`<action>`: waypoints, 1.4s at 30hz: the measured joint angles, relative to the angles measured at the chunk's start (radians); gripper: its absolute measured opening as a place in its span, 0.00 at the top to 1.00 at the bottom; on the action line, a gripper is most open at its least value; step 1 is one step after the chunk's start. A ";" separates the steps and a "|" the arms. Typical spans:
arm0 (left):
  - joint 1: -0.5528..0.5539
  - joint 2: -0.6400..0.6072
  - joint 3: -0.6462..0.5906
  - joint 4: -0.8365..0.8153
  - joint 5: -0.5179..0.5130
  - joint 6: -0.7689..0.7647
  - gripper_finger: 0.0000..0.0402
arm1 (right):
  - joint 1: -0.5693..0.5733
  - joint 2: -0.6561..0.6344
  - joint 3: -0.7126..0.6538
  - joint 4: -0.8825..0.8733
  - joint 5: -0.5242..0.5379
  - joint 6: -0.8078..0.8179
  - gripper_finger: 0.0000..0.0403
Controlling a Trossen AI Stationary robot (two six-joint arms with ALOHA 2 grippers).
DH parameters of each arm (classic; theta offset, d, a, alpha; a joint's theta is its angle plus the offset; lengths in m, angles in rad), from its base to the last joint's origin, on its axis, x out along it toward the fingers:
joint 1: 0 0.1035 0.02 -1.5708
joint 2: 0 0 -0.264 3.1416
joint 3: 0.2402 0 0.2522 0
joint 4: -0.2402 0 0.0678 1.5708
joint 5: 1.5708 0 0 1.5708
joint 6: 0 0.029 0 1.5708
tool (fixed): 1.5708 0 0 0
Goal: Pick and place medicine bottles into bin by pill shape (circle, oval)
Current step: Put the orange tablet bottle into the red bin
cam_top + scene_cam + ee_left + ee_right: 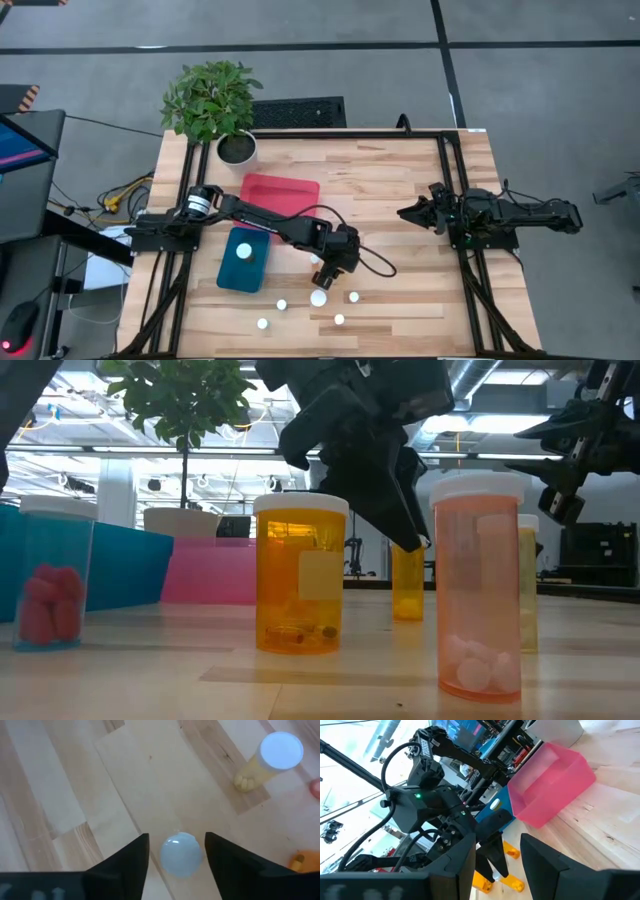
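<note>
Several small medicine bottles with white caps stand on the wooden table near its front edge (318, 297), (353, 296), (282, 304). One more stands in the teal bin (243, 251). My left gripper (336, 264) is open, pointing down over a bottle. That bottle's white cap (181, 855) shows between the two fingers, with a gap on each side. In the low view the fingers (392, 500) stand just above a small orange bottle (407, 585). My right gripper (413, 212) is open and empty, at the table's right side.
A pink tray (280, 192) lies behind the teal bin (228, 275). A potted plant (212, 105) stands at the far left corner. In the low view, an orange bottle (300, 575) and a pinkish bottle with white pills (478, 600) stand close by.
</note>
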 joint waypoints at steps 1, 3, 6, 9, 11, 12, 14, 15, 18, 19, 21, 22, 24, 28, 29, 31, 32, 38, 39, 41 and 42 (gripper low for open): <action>0.000 0.000 0.000 -0.003 0.000 0.000 0.56 | 0.000 0.000 0.000 0.000 0.000 0.000 0.58; 0.000 0.000 0.000 -0.003 0.000 0.000 0.59 | 0.000 0.000 0.000 0.000 0.000 0.000 0.58; 0.000 0.000 0.000 -0.005 0.011 0.000 0.64 | 0.000 0.000 0.000 0.000 0.000 0.000 0.58; 0.000 0.000 0.000 -0.007 0.028 0.001 0.70 | 0.000 0.000 0.000 0.000 0.000 0.000 0.59; 0.000 0.000 0.000 -0.008 0.027 0.001 0.73 | 0.000 0.000 0.000 0.000 0.000 0.000 0.59; 0.000 0.000 0.000 -0.007 0.027 0.001 0.74 | 0.000 0.000 0.000 0.000 0.000 0.000 0.59; 0.000 0.000 0.002 -0.009 0.027 -0.002 0.74 | 0.000 0.000 0.000 0.000 0.000 0.000 0.59; 0.000 0.000 0.006 -0.014 0.027 -0.009 0.74 | 0.000 0.000 0.000 0.000 -0.001 0.000 0.59; 0.002 0.000 0.041 -0.036 0.024 -0.022 0.72 | 0.000 0.000 0.000 0.000 0.000 0.001 0.59; 0.004 0.000 0.064 -0.052 0.016 -0.023 0.72 | 0.000 0.000 0.000 0.000 0.000 0.001 0.59; 0.012 0.000 0.131 -0.133 -0.005 -0.023 0.72 | 0.000 0.000 0.000 0.000 0.000 0.001 0.59; 0.020 0.000 0.173 -0.186 -0.017 -0.021 0.72 | 0.000 0.000 0.000 0.000 0.000 0.001 0.59; 0.041 0.000 0.261 -0.292 -0.039 -0.016 0.73 | 0.000 0.000 0.000 0.000 0.000 0.001 0.58; 0.104 -0.038 0.379 -0.477 -0.106 -0.072 0.72 | 0.000 0.000 0.000 0.000 0.000 0.001 0.58; 0.120 -0.066 0.382 -0.509 -0.132 -0.093 0.71 | 0.000 0.000 0.000 0.000 0.000 0.001 0.58; 0.152 -0.135 0.368 -0.569 -0.198 -0.135 0.71 | 0.000 -0.001 0.000 0.001 0.000 0.001 0.59; 0.167 -0.177 0.347 -0.587 -0.229 -0.154 0.71 | 0.000 -0.001 0.000 0.001 0.000 0.001 0.59; 0.225 -0.466 0.023 -0.510 -0.390 -0.235 0.70 | 0.000 -0.001 0.000 0.002 0.000 0.001 0.59; 0.234 -0.512 -0.057 -0.470 -0.400 -0.247 0.70 | 0.000 -0.001 0.000 0.002 0.000 0.001 0.59; 0.253 -0.591 -0.214 -0.382 -0.411 -0.276 0.70 | 0.000 -0.001 0.000 0.002 0.000 0.001 0.59; 0.261 -0.621 -0.289 -0.329 -0.414 -0.288 0.70 | 0.000 -0.001 0.000 0.002 0.000 0.001 0.59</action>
